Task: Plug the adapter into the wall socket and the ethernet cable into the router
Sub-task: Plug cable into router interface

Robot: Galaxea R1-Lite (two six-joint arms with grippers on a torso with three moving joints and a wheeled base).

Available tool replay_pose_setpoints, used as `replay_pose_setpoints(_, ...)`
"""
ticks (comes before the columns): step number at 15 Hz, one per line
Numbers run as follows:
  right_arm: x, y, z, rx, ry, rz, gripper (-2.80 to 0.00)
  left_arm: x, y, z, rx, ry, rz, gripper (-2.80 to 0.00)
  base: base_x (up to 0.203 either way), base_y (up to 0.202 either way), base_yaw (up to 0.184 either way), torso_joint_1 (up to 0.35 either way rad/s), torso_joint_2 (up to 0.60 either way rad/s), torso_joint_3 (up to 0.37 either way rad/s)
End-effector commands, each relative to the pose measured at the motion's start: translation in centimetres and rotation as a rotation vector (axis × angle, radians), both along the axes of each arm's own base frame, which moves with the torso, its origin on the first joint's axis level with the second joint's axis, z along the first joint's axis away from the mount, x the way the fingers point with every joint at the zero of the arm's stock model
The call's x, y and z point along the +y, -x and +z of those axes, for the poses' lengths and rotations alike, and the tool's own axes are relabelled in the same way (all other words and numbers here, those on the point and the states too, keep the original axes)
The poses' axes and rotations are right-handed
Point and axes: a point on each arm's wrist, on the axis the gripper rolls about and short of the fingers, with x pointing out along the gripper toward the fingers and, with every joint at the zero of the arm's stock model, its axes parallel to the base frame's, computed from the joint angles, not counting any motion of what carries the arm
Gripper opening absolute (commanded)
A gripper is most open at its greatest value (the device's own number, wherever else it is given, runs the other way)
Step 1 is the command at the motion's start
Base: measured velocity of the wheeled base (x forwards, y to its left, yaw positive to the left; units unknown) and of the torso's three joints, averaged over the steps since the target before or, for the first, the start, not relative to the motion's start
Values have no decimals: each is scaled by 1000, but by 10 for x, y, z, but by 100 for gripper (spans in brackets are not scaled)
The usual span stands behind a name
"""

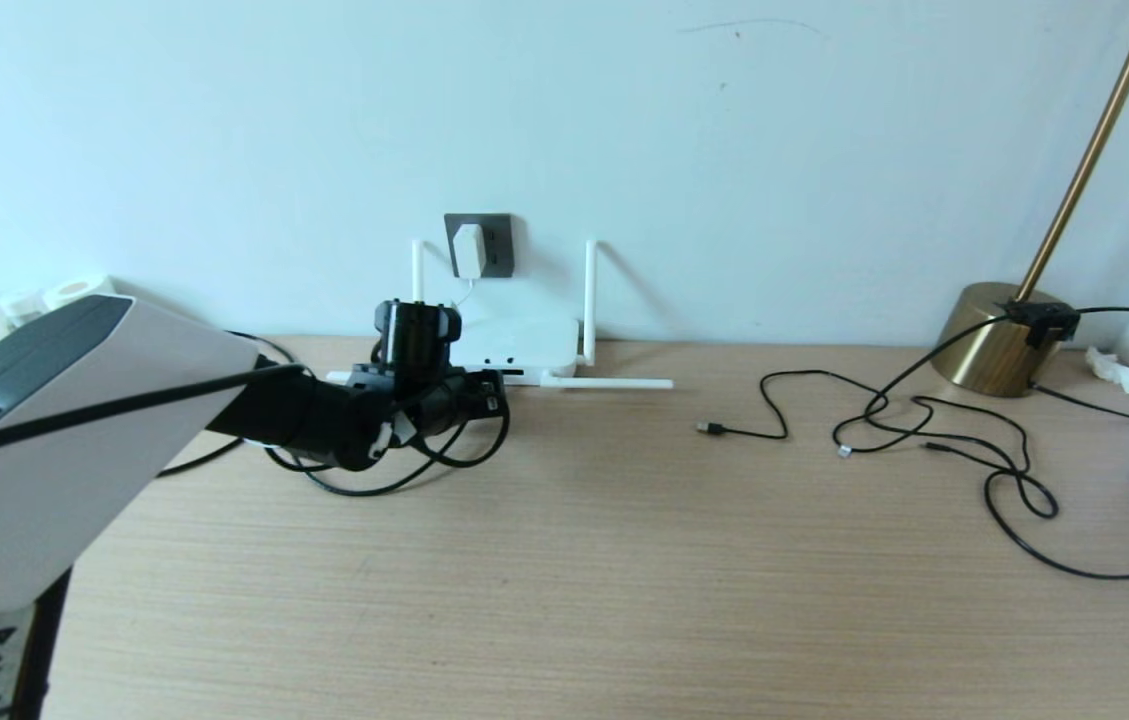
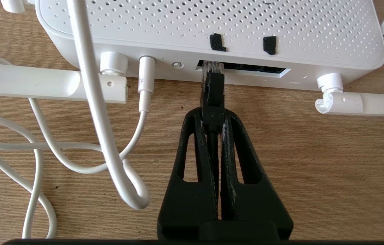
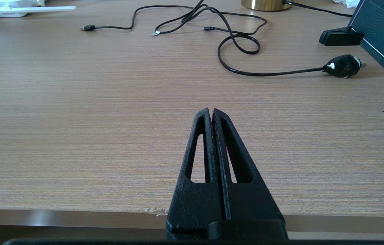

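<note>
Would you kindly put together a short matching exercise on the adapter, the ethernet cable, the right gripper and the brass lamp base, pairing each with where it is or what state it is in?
Things:
1. adapter
2. ethernet cable
3. right gripper
4. brass lamp base

Places or states:
A. shut on nothing, near the table's front edge
B. standing on the table at the far right, by the wall
C. seated in the wall socket above the router
D. pinched in the left gripper, its clear tip at the router's port

Pairs: 1-C, 2-D, 3-A, 4-B
</note>
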Motion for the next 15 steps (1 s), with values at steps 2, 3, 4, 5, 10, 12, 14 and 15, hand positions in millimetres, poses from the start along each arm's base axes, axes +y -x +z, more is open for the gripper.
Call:
replay_pose_setpoints(2,0,-1,-3,11,0,0,-280,1,2,-1,4,0,3,-280,0,0,0,0,0,0)
replay_pose_setpoints(3,0,-1,-3,11,0,0,-280,1,2,-2,6,0,3,-280,0,0,0,0,0,0)
replay_pose_setpoints(4,0,-1,-3,11,0,0,-280,2,2,-2,7,0,4,-280,0,0,0,0,0,0)
replay_pose_setpoints(5,0,-1,-3,11,0,0,-280,3,2,-2,6,0,6,-280,0,0,0,0,0,0)
replay_pose_setpoints(10,0,-1,-3,11,0,0,-280,5,3,-1,5,1,9,-280,0,0,0,0,0,0)
replay_pose_setpoints(12,0,-1,-3,11,0,0,-280,5,3,-1,5,1,9,-280,0,0,0,0,0,0)
replay_pose_setpoints(14,0,-1,-3,11,0,0,-280,4,2,0,2,2,9,-280,0,0,0,0,0,0)
replay_pose_setpoints(15,0,-1,-3,11,0,0,-280,4,2,0,1,2,9,-280,0,0,0,0,0,0)
